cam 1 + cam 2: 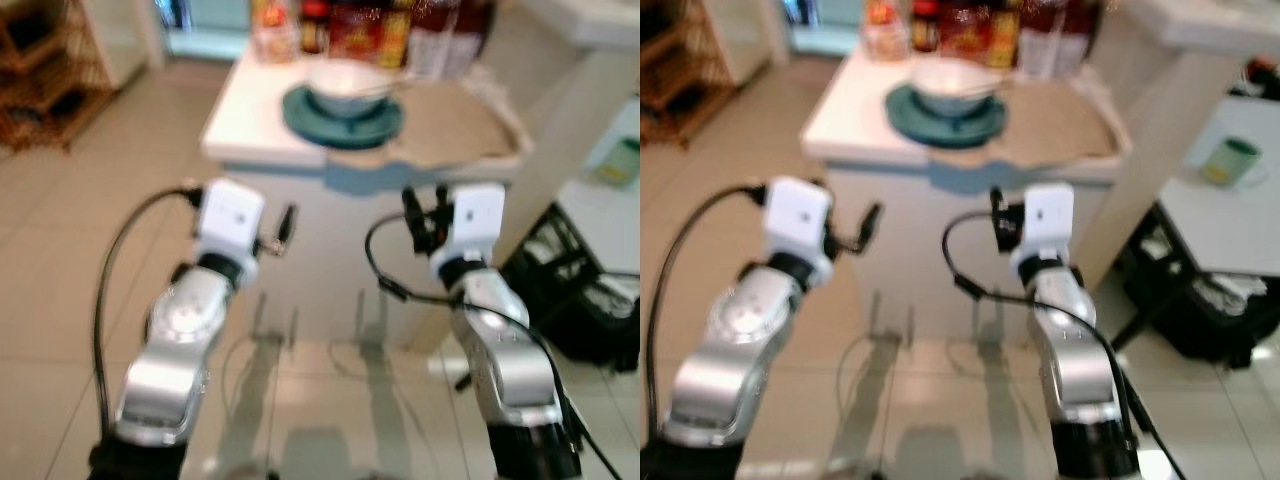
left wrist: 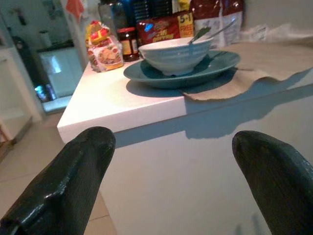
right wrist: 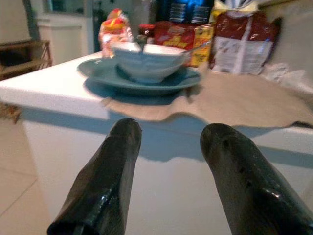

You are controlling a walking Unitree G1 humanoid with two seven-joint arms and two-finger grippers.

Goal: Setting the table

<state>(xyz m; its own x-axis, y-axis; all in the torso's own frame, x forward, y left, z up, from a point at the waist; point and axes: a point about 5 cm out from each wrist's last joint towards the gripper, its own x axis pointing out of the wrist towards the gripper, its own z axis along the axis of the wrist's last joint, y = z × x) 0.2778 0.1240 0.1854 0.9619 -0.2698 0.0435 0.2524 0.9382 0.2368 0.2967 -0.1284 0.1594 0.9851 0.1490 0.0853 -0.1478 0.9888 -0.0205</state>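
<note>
Both tools (image 1: 420, 222) below, before bowl (image 1: 346, 87)

Both silver arms are raised forward, side by side and well apart, wrists level, each with a white block at the wrist. The left gripper (image 1: 283, 232) points ahead and a little to the right, its black fingers (image 2: 73, 181) spread wide with nothing between them. The right gripper (image 1: 424, 218) points up and ahead, its fingers (image 3: 105, 183) parted more narrowly, also holding nothing.
</note>
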